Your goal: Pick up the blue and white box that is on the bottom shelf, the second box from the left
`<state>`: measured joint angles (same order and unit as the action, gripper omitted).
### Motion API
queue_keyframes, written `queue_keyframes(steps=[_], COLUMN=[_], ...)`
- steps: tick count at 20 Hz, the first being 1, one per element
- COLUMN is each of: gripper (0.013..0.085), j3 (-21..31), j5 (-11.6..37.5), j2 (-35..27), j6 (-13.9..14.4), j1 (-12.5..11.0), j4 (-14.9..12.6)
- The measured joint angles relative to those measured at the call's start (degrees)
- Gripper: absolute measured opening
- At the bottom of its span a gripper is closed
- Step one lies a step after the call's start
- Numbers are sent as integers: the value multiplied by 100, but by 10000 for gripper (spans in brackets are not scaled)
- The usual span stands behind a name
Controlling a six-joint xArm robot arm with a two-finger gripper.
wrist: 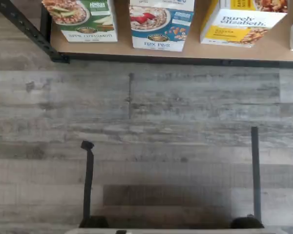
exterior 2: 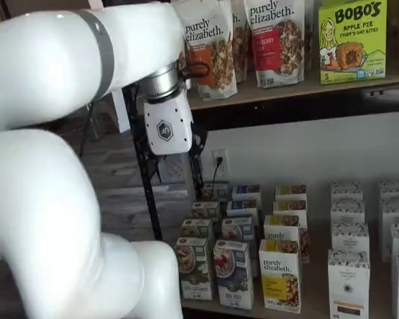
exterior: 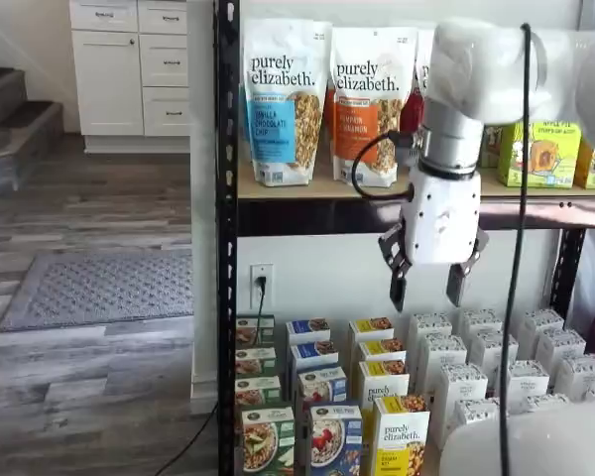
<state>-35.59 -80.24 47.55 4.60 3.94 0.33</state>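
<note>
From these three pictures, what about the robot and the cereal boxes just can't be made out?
- Gripper: in a shelf view the fingers show a gap; in the other, they are dim against the dark shelf post.
- Blue and white box: wrist view's edge cuts off its upper part.
- Bottom shelf: only its front strip shows in the wrist view.
- Rear boxes: print too small.

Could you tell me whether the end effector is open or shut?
Open: in a shelf view the end effector shows a plain gap between its two black fingers, holding nothing.

"purely elizabeth" on yellow box [wrist: 239, 24]; "BOBO'S APPLE PIE" on green box [exterior 2: 352, 40].
</note>
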Motion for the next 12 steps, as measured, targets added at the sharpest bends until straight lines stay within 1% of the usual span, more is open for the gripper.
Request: queue_keyframes(steps=[6, 10, 12], gripper=[850, 850, 850], j3=[403, 584, 644], j5=[667, 1096, 1323], j2=[-262, -621, -846], j6=[-102, -153, -136], j1=[-77, -91, -59], j4=[88, 173, 185])
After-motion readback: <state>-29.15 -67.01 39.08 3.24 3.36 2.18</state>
